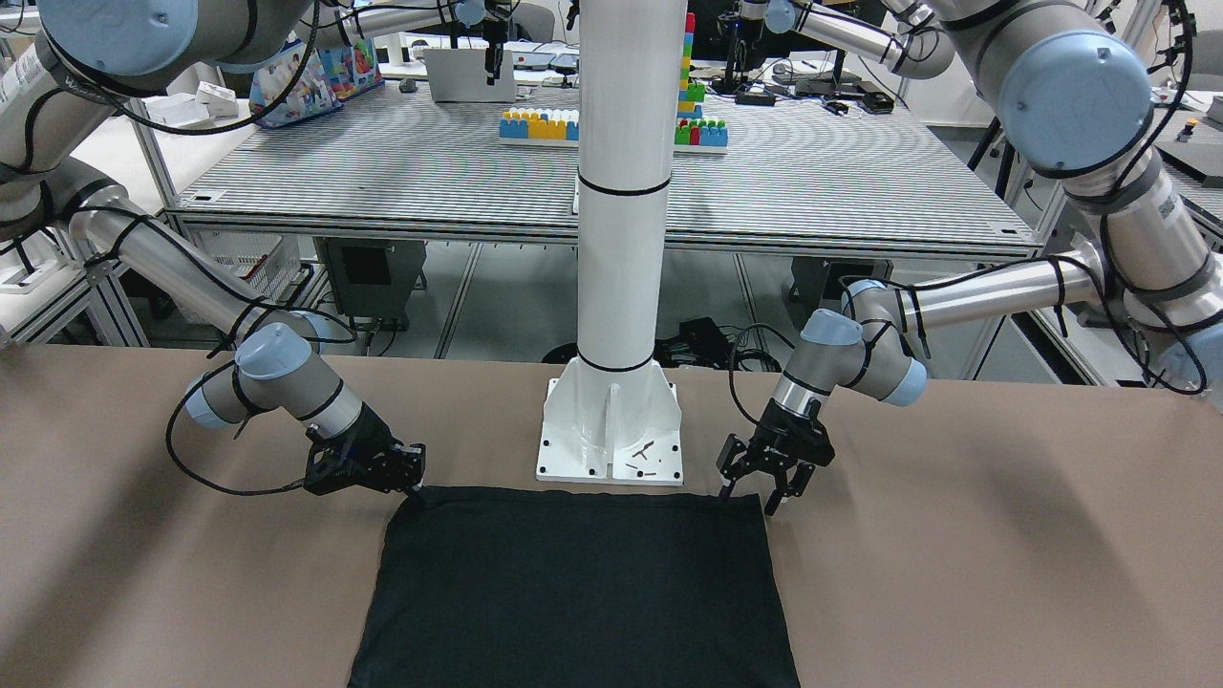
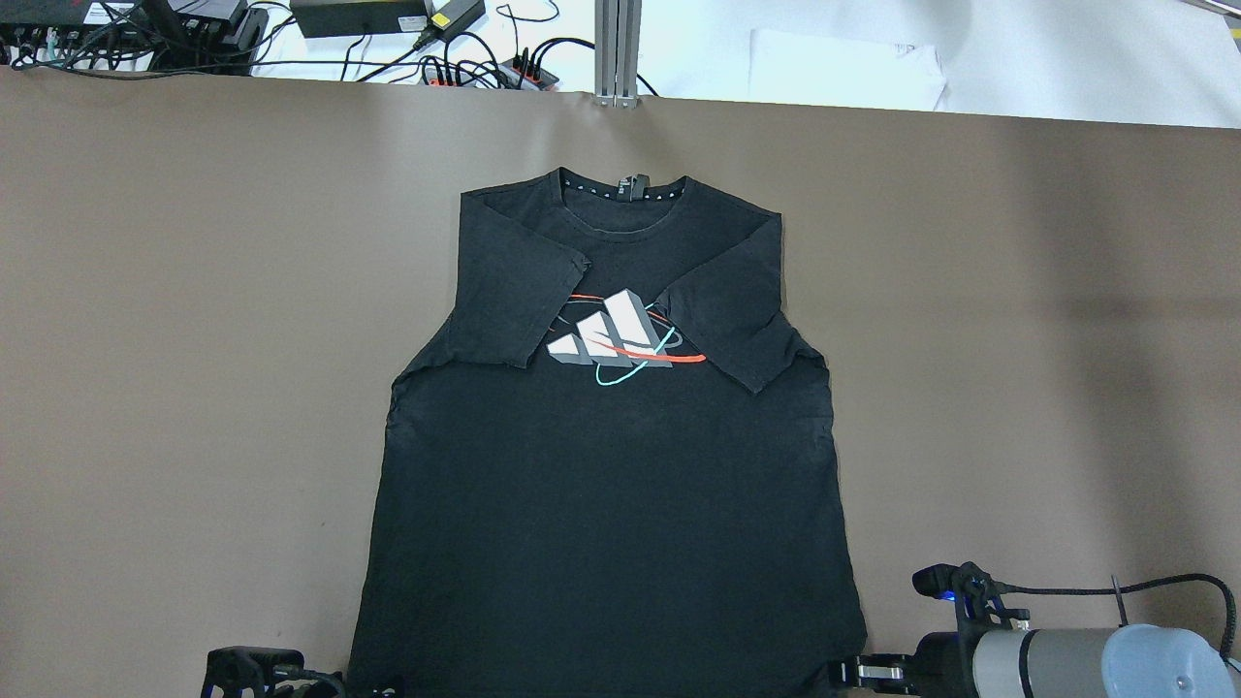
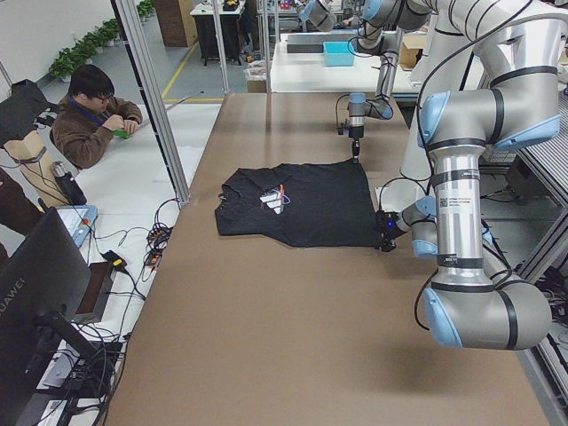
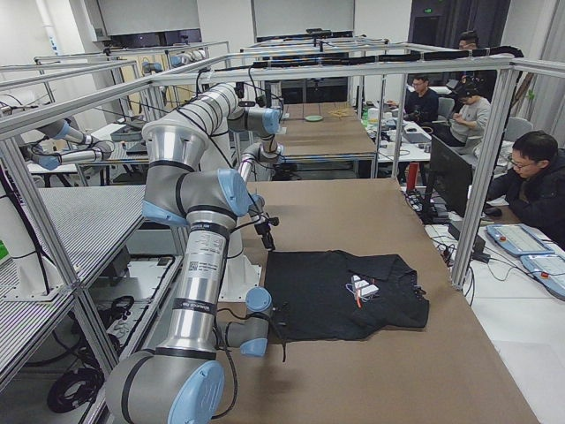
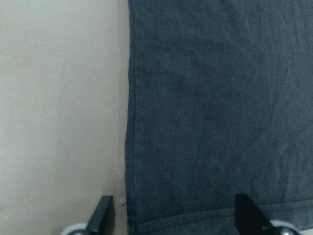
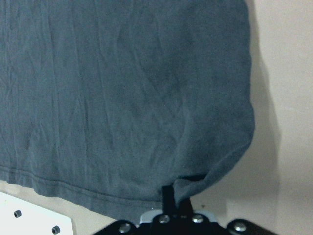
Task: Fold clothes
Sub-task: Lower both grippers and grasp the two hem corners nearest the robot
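Fold clothes: hem corners being taken up, sleeves done, body fold pending.

We read the right end effector (image 1: 413, 481) as closed, pinching one hem corner of the black T-shirt (image 2: 601, 504). The left end effector (image 1: 751, 497) is open, fingers astride the other corner and gripping nothing. The shirt lies flat and print-up mid-bench (image 2: 175, 339), hem toward the robot. Both sleeves (image 2: 514, 301) are already turned in over the chest. We judge the hem-to-collar fold is not yet done and needs the left grip first.
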`<state>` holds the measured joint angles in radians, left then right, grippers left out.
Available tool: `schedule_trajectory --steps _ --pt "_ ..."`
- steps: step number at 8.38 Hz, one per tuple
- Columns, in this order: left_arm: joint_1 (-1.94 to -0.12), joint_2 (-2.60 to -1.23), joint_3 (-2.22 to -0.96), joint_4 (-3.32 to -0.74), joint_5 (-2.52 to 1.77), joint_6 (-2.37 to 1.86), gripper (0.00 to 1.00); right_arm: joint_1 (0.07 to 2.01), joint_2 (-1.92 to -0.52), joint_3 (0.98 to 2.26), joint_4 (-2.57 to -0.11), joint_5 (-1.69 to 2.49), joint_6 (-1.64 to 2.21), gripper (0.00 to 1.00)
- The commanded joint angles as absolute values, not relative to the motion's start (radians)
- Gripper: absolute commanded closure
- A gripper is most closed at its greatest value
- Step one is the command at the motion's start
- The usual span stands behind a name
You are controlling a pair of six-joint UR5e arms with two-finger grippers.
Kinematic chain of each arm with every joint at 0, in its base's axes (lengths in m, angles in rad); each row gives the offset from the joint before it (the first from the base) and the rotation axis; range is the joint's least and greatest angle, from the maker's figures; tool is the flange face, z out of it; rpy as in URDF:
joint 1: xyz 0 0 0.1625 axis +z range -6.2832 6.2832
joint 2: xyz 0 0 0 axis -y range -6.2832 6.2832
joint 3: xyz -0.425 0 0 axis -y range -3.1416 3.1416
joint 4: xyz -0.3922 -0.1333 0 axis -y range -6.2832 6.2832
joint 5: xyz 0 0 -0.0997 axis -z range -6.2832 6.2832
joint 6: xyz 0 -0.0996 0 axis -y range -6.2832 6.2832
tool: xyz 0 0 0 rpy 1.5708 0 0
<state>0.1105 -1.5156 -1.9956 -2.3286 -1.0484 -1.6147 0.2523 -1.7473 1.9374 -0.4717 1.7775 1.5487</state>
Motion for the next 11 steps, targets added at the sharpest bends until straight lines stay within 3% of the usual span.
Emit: schedule_trajectory --steps 1,6,11 --pt "0.129 -1.517 -1.997 -2.329 -1.009 -1.623 1.00 0.253 -1.747 1.934 -0.472 1.776 1.548 1.00" --pt "0.127 -1.519 -2.022 -2.330 -1.022 -1.626 1.00 0.255 -1.749 1.933 -0.471 1.778 1.552 1.00" --pt "0.112 -1.399 -2.295 -2.353 -1.132 -1.620 1.00 0.331 -1.796 1.947 -0.194 1.958 1.557 1.00"
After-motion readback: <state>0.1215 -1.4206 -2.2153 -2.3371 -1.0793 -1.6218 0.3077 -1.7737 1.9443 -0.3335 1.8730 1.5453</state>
